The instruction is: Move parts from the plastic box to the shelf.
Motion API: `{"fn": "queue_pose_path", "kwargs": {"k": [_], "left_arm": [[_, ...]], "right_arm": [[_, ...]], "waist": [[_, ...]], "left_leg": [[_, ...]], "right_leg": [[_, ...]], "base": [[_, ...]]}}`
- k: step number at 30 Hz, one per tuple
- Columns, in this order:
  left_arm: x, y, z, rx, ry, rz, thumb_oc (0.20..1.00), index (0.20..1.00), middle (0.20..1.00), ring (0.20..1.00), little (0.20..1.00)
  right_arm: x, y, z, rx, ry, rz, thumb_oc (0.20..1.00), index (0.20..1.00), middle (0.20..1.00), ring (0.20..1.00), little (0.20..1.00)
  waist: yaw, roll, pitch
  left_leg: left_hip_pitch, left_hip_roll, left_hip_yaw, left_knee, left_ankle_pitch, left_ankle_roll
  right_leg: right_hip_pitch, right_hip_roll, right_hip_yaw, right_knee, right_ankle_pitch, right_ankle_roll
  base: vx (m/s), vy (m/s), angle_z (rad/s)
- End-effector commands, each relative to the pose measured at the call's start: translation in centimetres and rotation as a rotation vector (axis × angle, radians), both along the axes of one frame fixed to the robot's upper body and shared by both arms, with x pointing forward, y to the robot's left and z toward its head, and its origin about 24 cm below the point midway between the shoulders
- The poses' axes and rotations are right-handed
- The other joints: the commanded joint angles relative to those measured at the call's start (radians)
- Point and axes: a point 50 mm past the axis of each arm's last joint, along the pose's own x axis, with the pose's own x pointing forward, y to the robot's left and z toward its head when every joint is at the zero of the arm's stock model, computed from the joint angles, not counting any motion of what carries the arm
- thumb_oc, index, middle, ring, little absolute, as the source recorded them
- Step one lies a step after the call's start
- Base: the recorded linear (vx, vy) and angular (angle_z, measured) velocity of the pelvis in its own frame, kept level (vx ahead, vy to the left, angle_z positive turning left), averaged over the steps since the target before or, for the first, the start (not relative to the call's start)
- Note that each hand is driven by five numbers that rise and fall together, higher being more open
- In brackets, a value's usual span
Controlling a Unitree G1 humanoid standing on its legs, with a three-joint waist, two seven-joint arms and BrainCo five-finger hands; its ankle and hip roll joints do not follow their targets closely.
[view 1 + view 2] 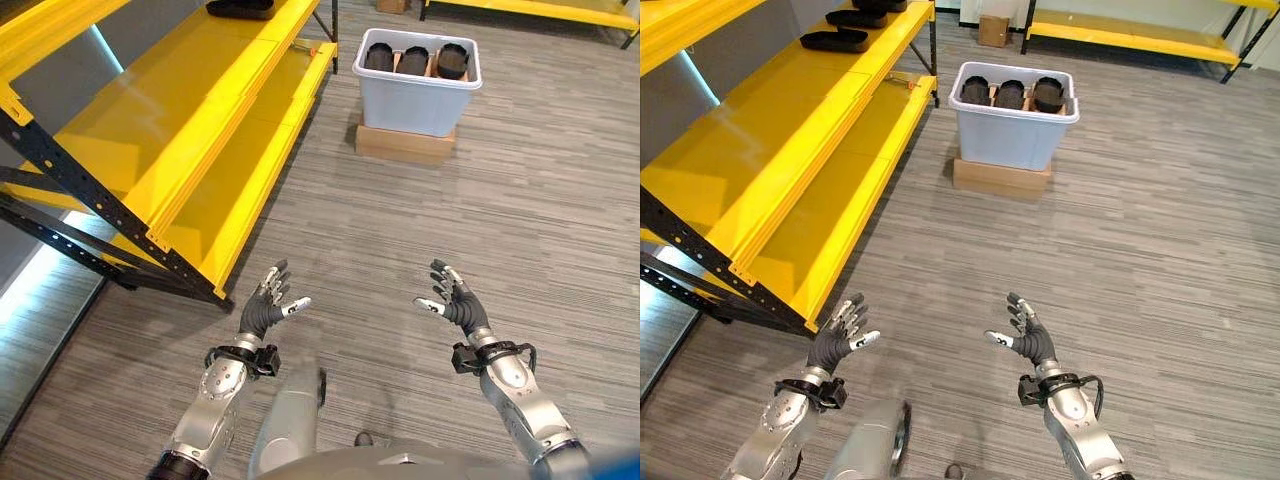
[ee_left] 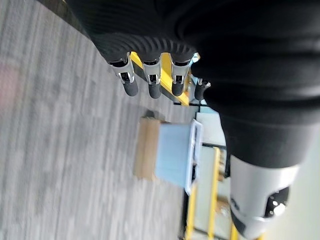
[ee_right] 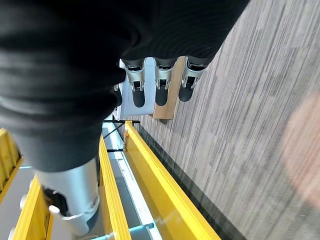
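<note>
A pale plastic box [image 1: 417, 92] stands on a flat cardboard carton [image 1: 405, 144] on the floor well ahead of me, with three dark tray-like parts [image 1: 412, 60] inside. The yellow shelf [image 1: 195, 110] runs along my left; flat black parts [image 1: 835, 40] lie on its middle level at the far end. My left hand [image 1: 265, 307] and right hand [image 1: 455, 300] hover over the floor near me, both open and empty, palms facing each other. In the left wrist view the box [image 2: 175, 159] shows past the fingers [image 2: 152, 85].
Grey striped carpet [image 1: 400, 230] lies between me and the box. The shelf's black diagonal frame [image 1: 90, 195] and its yellow lower lip [image 1: 230, 250] jut out close to my left hand. Another yellow rack [image 1: 1130, 35] and a small carton [image 1: 992, 30] stand at the far wall.
</note>
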Motion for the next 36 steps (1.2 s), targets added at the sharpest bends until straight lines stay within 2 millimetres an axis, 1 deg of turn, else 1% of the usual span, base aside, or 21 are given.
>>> {"fn": "queue_pose_path", "kwargs": {"k": [1,5,6,7,8,10,12,13,14,15,16,18,19,23,26,27,29,32,33,34,36], "left_arm": [[1.4,0.1,2.9,0.019,-0.173,-0.014,1.000,1.000,1.000,1.000,1.000],[1.5,0.0,3.0,0.016,-0.175,-0.024,1.000,1.000,1.000,1.000,1.000],[1.6,0.0,3.2,0.020,-0.181,-0.031,1.000,1.000,1.000,1.000,1.000],[1.7,-0.1,3.3,0.020,-0.184,-0.042,1.000,1.000,1.000,1.000,1.000],[2.0,-0.3,3.3,0.021,-0.182,-0.052,1.000,1.000,1.000,1.000,1.000],[2.2,-0.4,3.5,0.032,-0.187,-0.062,1.000,1.000,1.000,1.000,1.000],[2.3,-0.3,3.7,0.046,-0.193,-0.066,1.000,1.000,1.000,1.000,1.000],[2.3,-0.3,3.7,0.056,-0.194,-0.071,1.000,1.000,1.000,1.000,1.000],[2.3,-0.4,3.7,0.059,-0.191,-0.076,1.000,1.000,1.000,1.000,1.000],[2.2,-0.3,3.5,0.068,-0.183,-0.083,1.000,1.000,1.000,1.000,1.000],[2.2,-0.3,3.5,0.067,-0.180,-0.083,1.000,1.000,1.000,1.000,1.000],[2.1,-0.1,3.3,0.065,-0.172,-0.071,1.000,1.000,1.000,1.000,1.000],[1.9,0.2,3.1,0.060,-0.161,-0.052,1.000,1.000,1.000,1.000,1.000],[1.7,0.5,2.9,0.059,-0.158,-0.032,1.000,1.000,1.000,1.000,1.000],[1.7,0.5,2.9,0.059,-0.158,-0.032,1.000,1.000,1.000,1.000,1.000],[1.6,0.6,2.7,0.067,-0.152,-0.030,1.000,1.000,1.000,1.000,1.000],[1.6,0.2,2.3,0.053,-0.139,-0.024,1.000,1.000,1.000,1.000,1.000],[1.7,0.2,2.5,0.041,-0.149,-0.018,1.000,1.000,1.000,1.000,1.000],[1.7,0.2,2.5,0.040,-0.149,-0.018,1.000,1.000,1.000,1.000,1.000],[1.9,0.1,2.6,0.029,-0.152,-0.018,1.000,1.000,1.000,1.000,1.000],[2.0,0.0,2.6,0.016,-0.150,-0.006,1.000,1.000,1.000,1.000,1.000]], "right_arm": [[-0.5,0.2,1.5,0.007,-0.097,0.004,1.000,1.000,1.000,1.000,1.000],[-1.0,0.7,0.9,0.029,-0.064,0.020,1.000,1.000,1.000,1.000,1.000],[-1.2,1.1,0.9,0.051,-0.057,0.029,1.000,1.000,1.000,1.000,1.000],[-1.0,1.4,0.8,0.046,-0.057,0.042,1.000,1.000,1.000,1.000,1.000],[-0.8,2.0,0.9,0.049,-0.058,0.064,1.000,1.000,1.000,1.000,1.000],[-0.8,2.4,1.0,0.057,-0.064,0.076,1.000,1.000,1.000,1.000,1.000],[-0.8,2.8,1.0,0.062,-0.066,0.086,1.000,1.000,1.000,1.000,1.000],[-0.8,3.0,1.1,0.061,-0.072,0.096,1.000,1.000,1.000,1.000,1.000],[-0.8,3.0,1.1,0.060,-0.068,0.098,1.000,1.000,1.000,1.000,1.000],[-1.1,2.9,0.9,0.054,-0.060,0.097,1.000,1.000,1.000,1.000,1.000],[-1.1,2.9,0.9,0.058,-0.059,0.093,1.000,1.000,1.000,1.000,1.000],[-1.1,2.8,0.9,0.060,-0.059,0.086,1.000,1.000,1.000,1.000,1.000],[-0.9,2.7,0.8,0.062,-0.056,0.077,1.000,1.000,1.000,1.000,1.000],[-0.8,2.9,0.9,0.038,-0.059,0.107,1.000,1.000,1.000,1.000,1.000],[-0.8,2.9,0.9,0.038,-0.059,0.107,1.000,1.000,1.000,1.000,1.000],[-1.0,2.8,0.9,0.021,-0.057,0.113,1.000,1.000,1.000,1.000,1.000],[-0.9,2.6,0.9,0.021,-0.056,0.107,1.000,1.000,1.000,1.000,1.000],[-0.6,2.4,1.4,0.022,-0.080,0.108,1.000,1.000,1.000,1.000,1.000],[-0.6,2.4,1.4,0.022,-0.080,0.108,1.000,1.000,1.000,1.000,1.000],[-0.4,2.2,1.6,0.021,-0.089,0.101,1.000,1.000,1.000,1.000,1.000],[-0.2,2.0,1.9,0.026,-0.101,0.096,1.000,1.000,1.000,1.000,1.000]], "waist": [[-0.010,0.011,-0.027],[-0.011,0.001,-0.061],[-0.010,-0.009,-0.080],[-0.003,-0.019,-0.097],[0.000,-0.024,-0.102],[-0.002,-0.026,-0.099],[-0.017,-0.006,-0.082],[-0.025,0.009,-0.068],[-0.034,0.022,-0.060],[-0.049,0.046,-0.055],[-0.061,0.050,-0.049],[-0.073,0.052,-0.040],[-0.072,0.045,-0.037],[-0.085,0.038,-0.032],[-0.085,0.039,-0.031],[-0.080,0.025,-0.052],[-0.084,0.029,-0.079],[-0.085,0.044,-0.094],[-0.085,0.045,-0.095],[-0.092,0.051,-0.104],[-0.090,0.051,-0.108]], "left_leg": [[0.241,0.062,-0.029,-0.073,0.242,-0.039],[0.272,0.028,-0.043,-0.055,0.206,-0.018],[0.271,0.005,-0.026,-0.022,0.172,-0.002],[0.266,-0.023,-0.016,0.015,0.126,0.018],[0.278,-0.043,-0.007,0.036,0.085,0.042],[0.310,-0.059,0.008,0.047,0.048,0.069],[0.367,-0.062,0.005,0.026,0.036,0.088],[0.397,-0.059,0.006,0.015,0.028,0.100],[0.425,-0.056,0.009,0.002,0.023,0.105],[0.477,-0.047,0.008,-0.024,0.012,0.109],[0.503,-0.053,0.000,-0.035,0.010,0.107],[0.549,-0.062,-0.006,-0.056,-0.003,0.104],[0.576,-0.068,-0.008,-0.073,-0.020,0.094],[0.646,-0.062,-0.031,-0.109,-0.051,0.068],[0.647,-0.062,-0.031,-0.109,-0.052,0.068],[0.683,-0.058,-0.034,-0.114,-0.074,0.051],[0.714,-0.023,-0.035,-0.112,-0.093,0.035],[0.725,0.024,-0.044,-0.099,-0.082,0.006],[0.725,0.026,-0.044,-0.100,-0.082,0.005],[0.716,0.076,-0.051,-0.071,-0.047,-0.029],[0.706,0.092,-0.056,-0.030,-0.008,-0.044]], "right_leg": [[-0.129,0.004,-0.119,0.128,0.078,0.085],[-0.093,-0.036,-0.106,0.146,0.057,0.116],[-0.085,-0.067,-0.105,0.152,0.063,0.134],[-0.086,-0.099,-0.101,0.180,0.088,0.156],[-0.121,-0.118,-0.092,0.268,0.133,0.175],[-0.183,-0.129,-0.088,0.449,0.239,0.201],[-0.272,-0.116,-0.102,0.619,0.344,0.216],[-0.304,-0.120,-0.127,0.694,0.362,0.215],[-0.332,-0.124,-0.152,0.742,0.357,0.213],[-0.414,-0.134,-0.197,0.751,0.316,0.196],[-0.459,-0.124,-0.210,0.714,0.289,0.187],[-0.481,-0.141,-0.250,0.614,0.264,0.176],[-0.499,-0.179,-0.284,0.431,0.270,0.180],[-0.498,-0.176,-0.259,0.119,0.355,0.217],[-0.497,-0.176,-0.260,0.118,0.355,0.217],[-0.476,-0.188,-0.276,0.074,0.360,0.224],[-0.442,-0.171,-0.291,0.079,0.370,0.209],[-0.440,-0.144,-0.319,0.118,0.327,0.187],[-0.440,-0.143,-0.320,0.119,0.326,0.186],[-0.430,-0.113,-0.327,0.133,0.279,0.162],[-0.412,-0.089,-0.329,0.124,0.262,0.147]], "base": [[0.31,0.135,-0.48],[0.33,0.177,-0.81],[0.46,0.288,-0.14],[0.53,0.359,0.01],[0.43,0.325,0.45],[0.25,0.227,0.09],[0.16,0.204,0.03],[0.20,0.222,0.38],[0.34,0.260,0.37],[0.37,0.210,0.29],[0.37,0.160,0.21],[0.31,0.004,0.15],[0.36,-0.091,0.59],[0.31,-0.121,0.37],[0.13,-0.065,-0.26],[0.54,-0.251,-0.11],[0.54,-0.263,0.14],[0.24,-0.184,-0.05],[0.31,-0.289,-0.15],[0.30,-0.298,0.02],[0.30,-0.283,0.13]]}}
